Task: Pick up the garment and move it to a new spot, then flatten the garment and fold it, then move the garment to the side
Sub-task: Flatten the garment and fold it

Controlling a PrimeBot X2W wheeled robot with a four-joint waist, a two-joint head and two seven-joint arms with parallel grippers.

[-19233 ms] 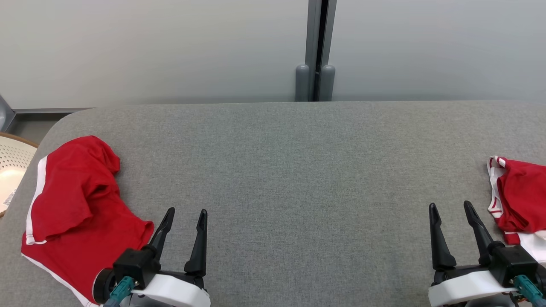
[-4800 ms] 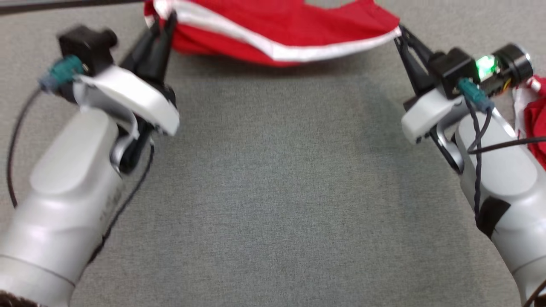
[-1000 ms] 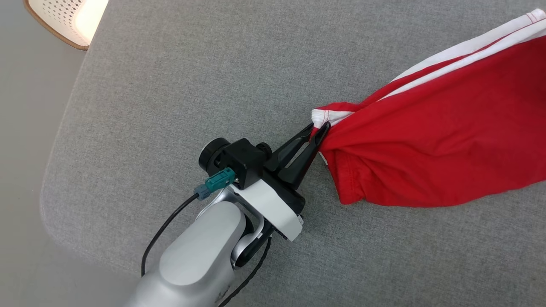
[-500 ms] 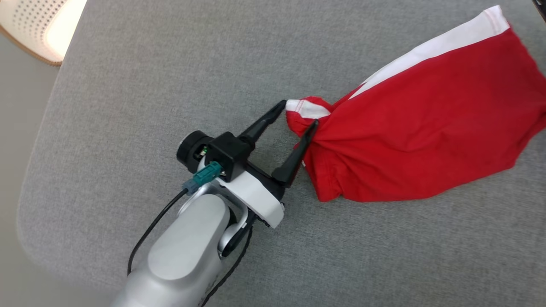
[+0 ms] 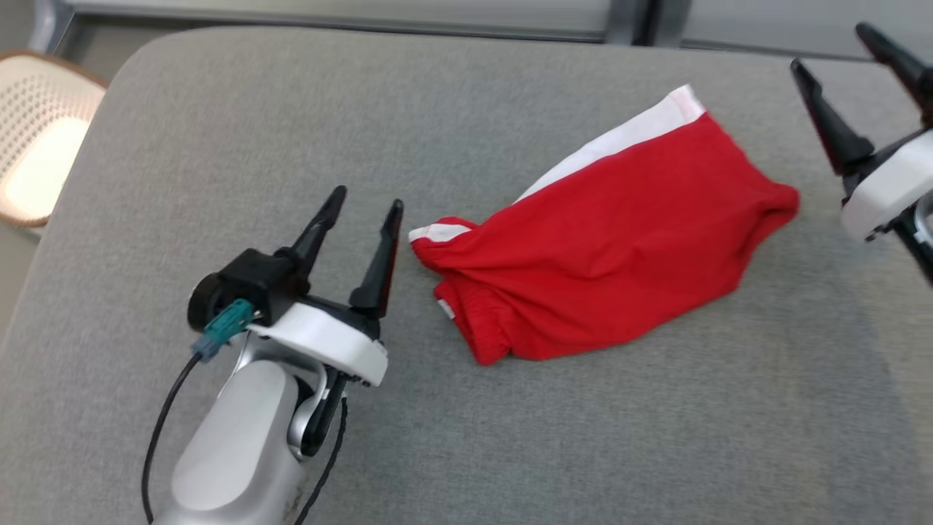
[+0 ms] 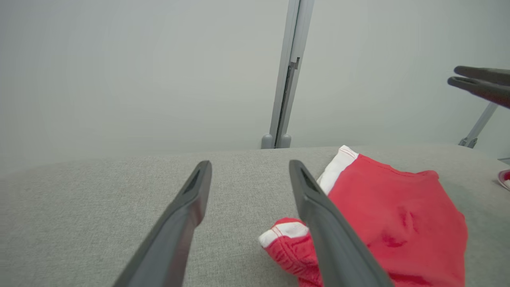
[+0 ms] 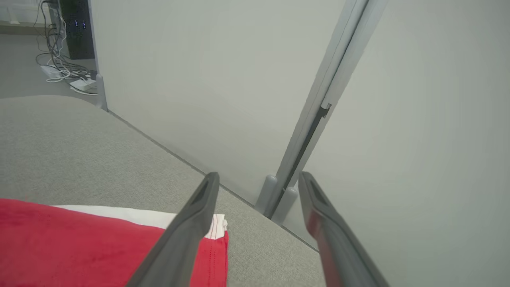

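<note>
Moving looks done. The red garment (image 5: 605, 248) lies bunched mid-surface (image 5: 219, 131), toward the far edge; flattening and folding are left. The left gripper (image 5: 367, 197) and right gripper (image 5: 831, 47) flank it — both spread wide, empty.

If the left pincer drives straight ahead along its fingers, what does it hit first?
Hard to say, though probably not the cloth: the left pincer points past the red garment, whose bunched corner lies just right of it. It is well above the surface.

Grey fabric-topped bench (image 5: 219, 109), far-left corner rounded. Pale grey wall panels (image 6: 119, 79) behind its far edge, joined at a grey upright post (image 6: 285, 79). Perforated cream basket (image 5: 36, 138), brown-rimmed, off the left edge. Cables (image 7: 59, 59) on the floor beyond. Light soft and even.
</note>
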